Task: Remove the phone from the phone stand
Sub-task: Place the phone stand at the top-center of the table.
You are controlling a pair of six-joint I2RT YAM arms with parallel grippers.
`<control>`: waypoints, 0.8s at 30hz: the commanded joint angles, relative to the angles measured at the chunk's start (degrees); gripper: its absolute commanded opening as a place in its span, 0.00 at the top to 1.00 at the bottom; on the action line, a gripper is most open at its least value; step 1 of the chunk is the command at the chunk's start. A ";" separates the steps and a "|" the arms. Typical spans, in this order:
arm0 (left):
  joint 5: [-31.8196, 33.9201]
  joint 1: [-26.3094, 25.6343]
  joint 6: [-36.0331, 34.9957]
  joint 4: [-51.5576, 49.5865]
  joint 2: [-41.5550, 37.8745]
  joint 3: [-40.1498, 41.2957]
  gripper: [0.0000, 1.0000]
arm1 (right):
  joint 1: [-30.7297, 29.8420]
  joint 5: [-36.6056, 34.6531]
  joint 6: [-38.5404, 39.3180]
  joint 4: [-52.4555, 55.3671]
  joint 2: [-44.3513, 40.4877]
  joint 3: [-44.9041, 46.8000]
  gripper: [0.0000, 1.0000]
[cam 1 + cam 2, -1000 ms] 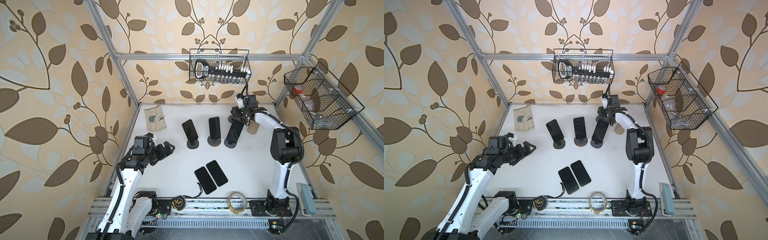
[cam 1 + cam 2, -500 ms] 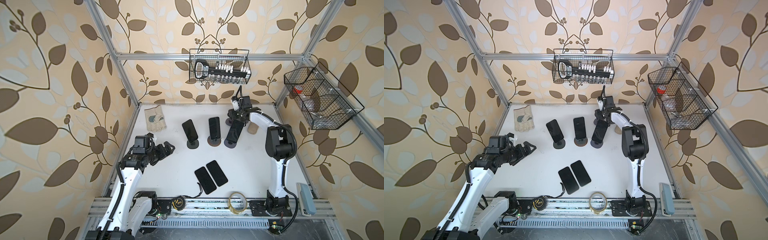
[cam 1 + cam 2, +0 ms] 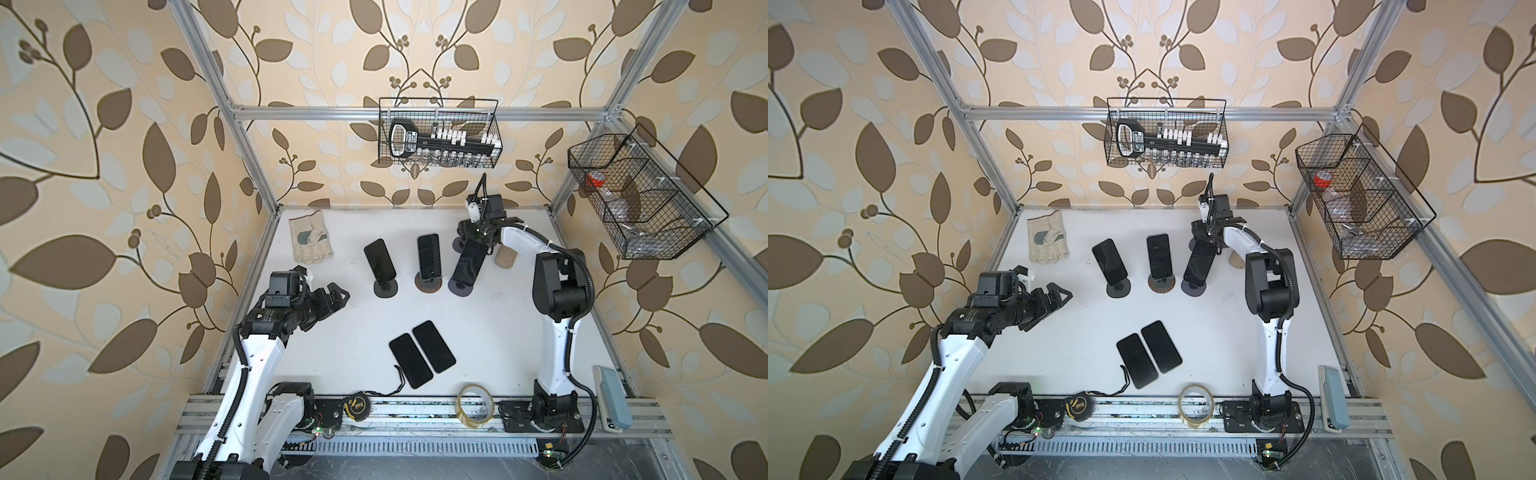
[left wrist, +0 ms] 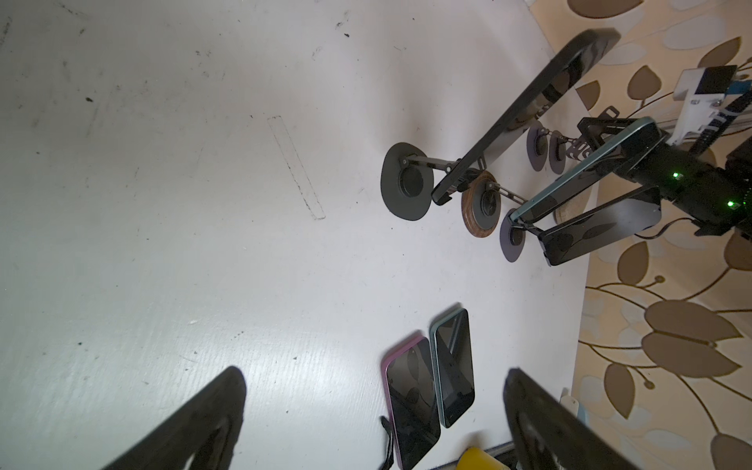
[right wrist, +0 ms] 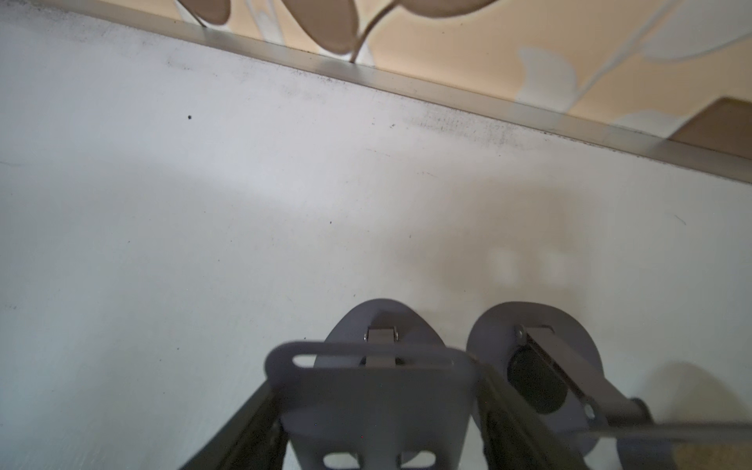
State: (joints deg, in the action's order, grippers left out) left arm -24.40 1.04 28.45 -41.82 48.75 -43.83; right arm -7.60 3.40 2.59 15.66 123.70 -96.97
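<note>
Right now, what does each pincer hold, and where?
Left pincer: nothing. Right pincer sits at the plate of an empty phone stand at the back; hold cannot be told.

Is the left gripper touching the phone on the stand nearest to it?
Apart. In both top views bare table lies between the left gripper and that phone; its open fingers hold nothing.

The left arm (image 3: 257, 361) and right arm (image 3: 555, 357) wear white shells with black joints. Ribbed black cables (image 3: 244, 361) follow each.
</note>
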 commanded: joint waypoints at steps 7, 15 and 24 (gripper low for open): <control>-0.12 -0.53 0.12 0.21 0.20 0.07 0.01 | 0.86 -1.81 -4.37 -6.23 -7.71 6.00 0.18; -0.04 -0.53 0.07 0.17 0.22 -0.02 0.01 | 2.76 1.88 -9.78 -5.46 -10.71 6.22 0.15; 2.07 -0.56 -0.51 -0.63 2.12 -1.07 0.01 | 4.97 -0.21 -19.70 -5.00 -21.19 13.74 0.11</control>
State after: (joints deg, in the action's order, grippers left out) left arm -23.46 1.04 28.45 -41.93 50.24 -43.83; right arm -3.27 3.62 -12.40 10.55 106.34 -85.30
